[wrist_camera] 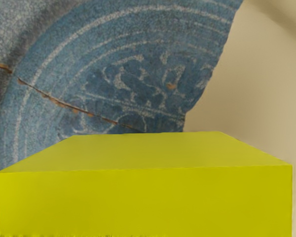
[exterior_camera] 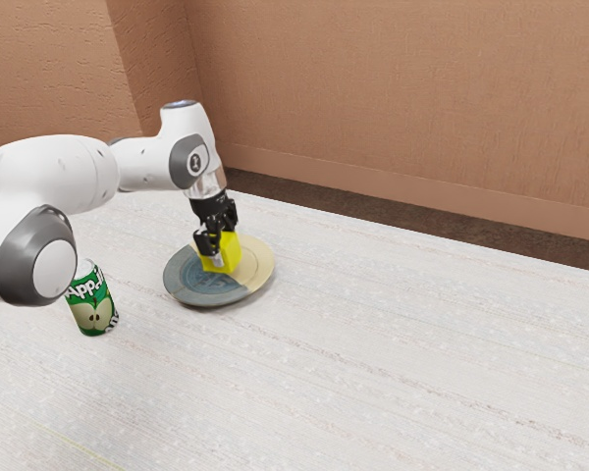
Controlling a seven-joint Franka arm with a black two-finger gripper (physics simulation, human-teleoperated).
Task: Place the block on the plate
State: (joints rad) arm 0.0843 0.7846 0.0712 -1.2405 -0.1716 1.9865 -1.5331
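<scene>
Over the plate in the exterior view, my black gripper points downward, with its fingers on two sides of the yellow block, shut on it. The block is at the middle of the plate, slightly tilted; whether its underside touches the plate cannot be told. In the wrist view the block looms large at the lower edge, in front of the plate's blue patterned part and its cream part.
A green and white can with an apple picture stands on the pale table, near the arm, toward the exterior view's left from the plate. A brown wall rises behind the table.
</scene>
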